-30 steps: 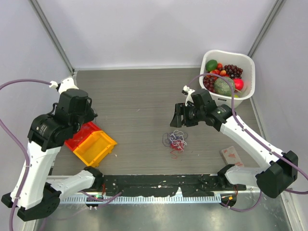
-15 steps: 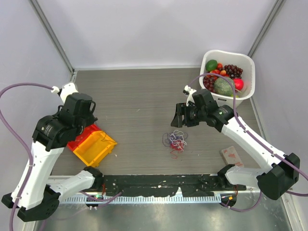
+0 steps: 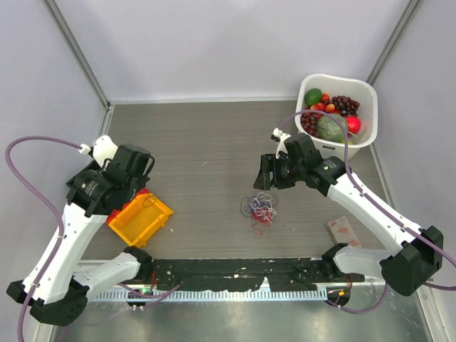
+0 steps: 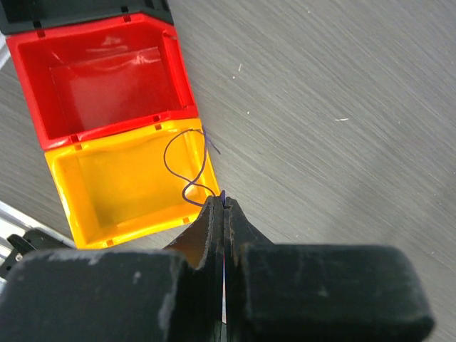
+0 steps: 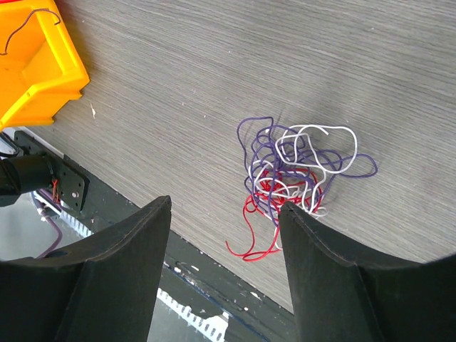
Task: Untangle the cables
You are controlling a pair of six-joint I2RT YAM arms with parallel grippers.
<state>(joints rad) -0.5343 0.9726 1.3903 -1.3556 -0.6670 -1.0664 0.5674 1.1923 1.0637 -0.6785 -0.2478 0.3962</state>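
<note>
The cables [image 3: 260, 209] lie as a small tangle of red, white and purple loops on the grey table; in the right wrist view the cables [image 5: 285, 167] sit just beyond my fingertips. My right gripper [image 3: 265, 174] [image 5: 224, 206] hangs open above and behind the tangle, touching nothing. My left gripper [image 3: 142, 191] [image 4: 222, 201] is shut on one thin purple cable [image 4: 189, 167], which curls in a loop over the right edge of the yellow bin [image 4: 121, 192] [image 3: 139, 221].
A red bin [image 4: 107, 85] [image 3: 112, 212] adjoins the yellow one, partly under my left arm. A white basket [image 3: 360, 89] of fruit stands at the back right. A small pinkish block [image 3: 343, 229] lies near the right arm's base. A black strip [image 3: 235, 271] runs along the near edge.
My left arm has swung down and to the right over the yellow bin, still shut on the purple cable. The right arm and the tangle have not moved.
</note>
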